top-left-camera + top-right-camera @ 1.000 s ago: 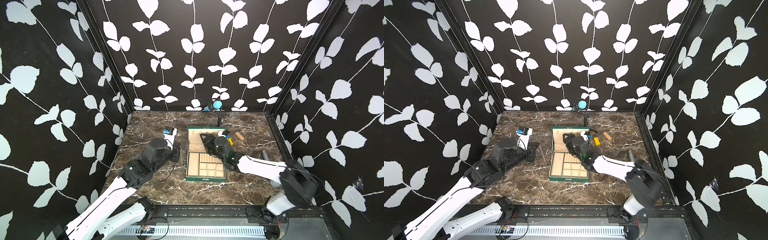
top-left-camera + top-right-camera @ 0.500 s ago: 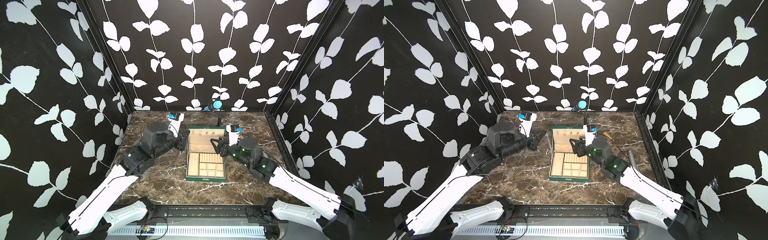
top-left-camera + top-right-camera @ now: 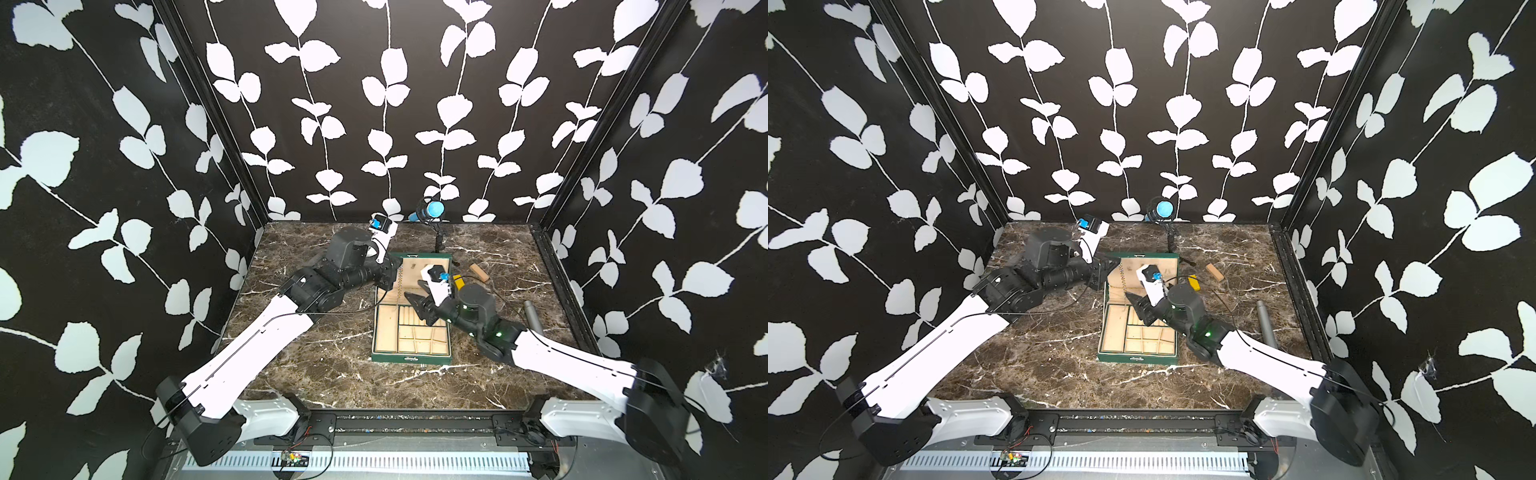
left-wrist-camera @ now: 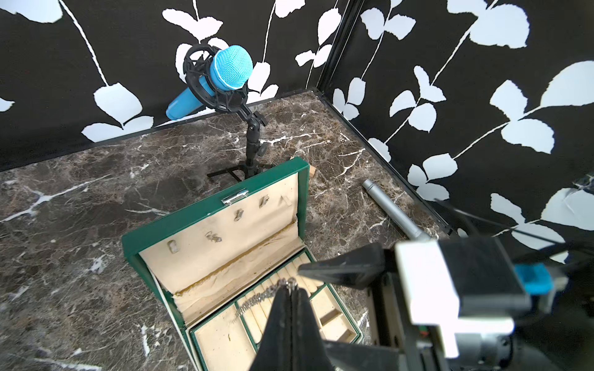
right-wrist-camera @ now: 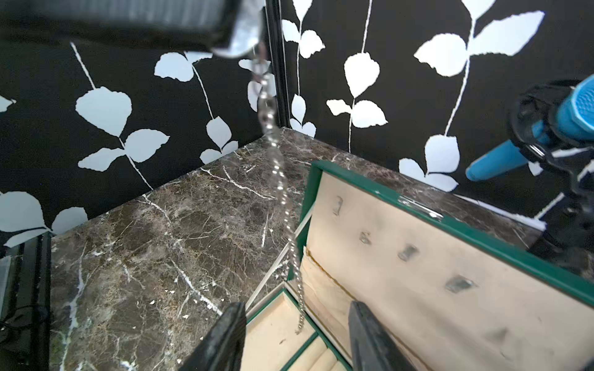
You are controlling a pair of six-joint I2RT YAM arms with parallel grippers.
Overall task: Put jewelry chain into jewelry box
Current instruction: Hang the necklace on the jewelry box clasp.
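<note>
Top views give me the whole marble table [image 3: 316, 365]. One green box [image 3: 409, 358] sits on it with the lid up, its cream lining cut into square compartments. My left gripper [image 3: 398, 266] is pinched tight on one thin link chain [image 3: 400, 284], which hangs straight down before the lid at the box's left rear. The right gripper [image 3: 413, 291] hovers over the tray, jaws partly apart and empty. Right of the box I count one yellow block [image 3: 459, 282], one wooden block [image 3: 478, 272] and one grey rod [image 3: 532, 318]. A blue mic [image 3: 432, 208] stands behind.

Left wrist view adds detail those lack. The black fingertips [image 4: 283, 308] are pressed together on the top link, and the chain trails over ribbed ring rolls [image 4: 255, 321]. I see four small metal hooks [image 4: 238, 214] on the lid lining and one silver clasp [image 4: 235, 196].

Right wrist view shows two matte fingers [image 5: 225, 337] standing apart with nothing between. The chain's free end dangles over the compartment nearest the hinge. I cannot tell whether it touches the lining.
</note>
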